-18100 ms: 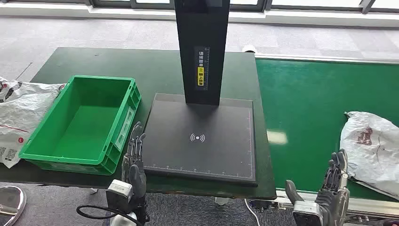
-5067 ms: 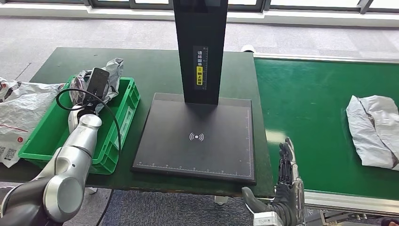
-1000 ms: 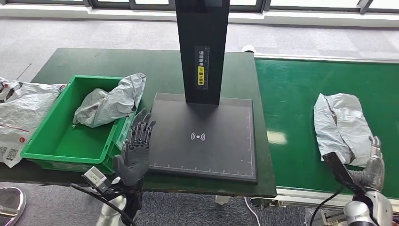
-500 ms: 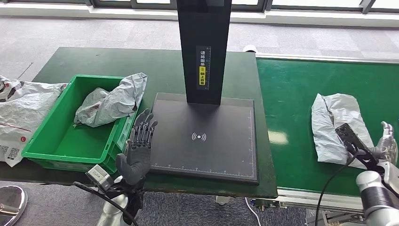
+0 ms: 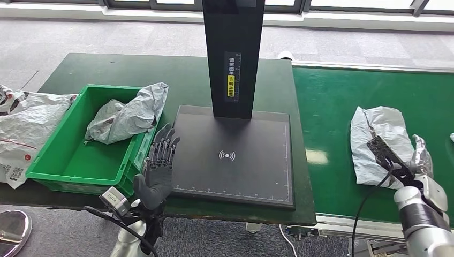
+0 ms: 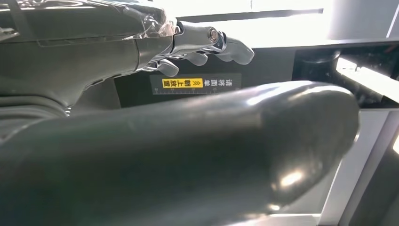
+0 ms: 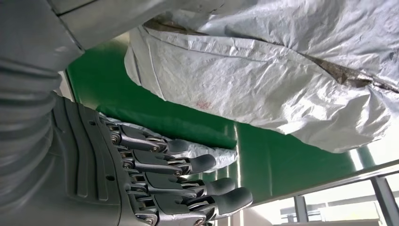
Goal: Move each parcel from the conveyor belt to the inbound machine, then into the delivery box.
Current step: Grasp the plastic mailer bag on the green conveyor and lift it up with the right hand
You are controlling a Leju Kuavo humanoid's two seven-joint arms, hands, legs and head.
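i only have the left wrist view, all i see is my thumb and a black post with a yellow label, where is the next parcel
Observer: The next parcel lies on the green conveyor belt, to the right of the black scanner plate.
Operator: is the right hand on it yet
Observer: The right hand is at the parcel's near right edge, fingers extended; no grip is visible.
Operator: anything in the box already
Observer: Yes, one grey parcel sits in the green box, leaning over its right wall.
Operator: where is my left hand then
Observer: The left hand is raised between the box and the scanner plate, fingers apart, holding nothing.
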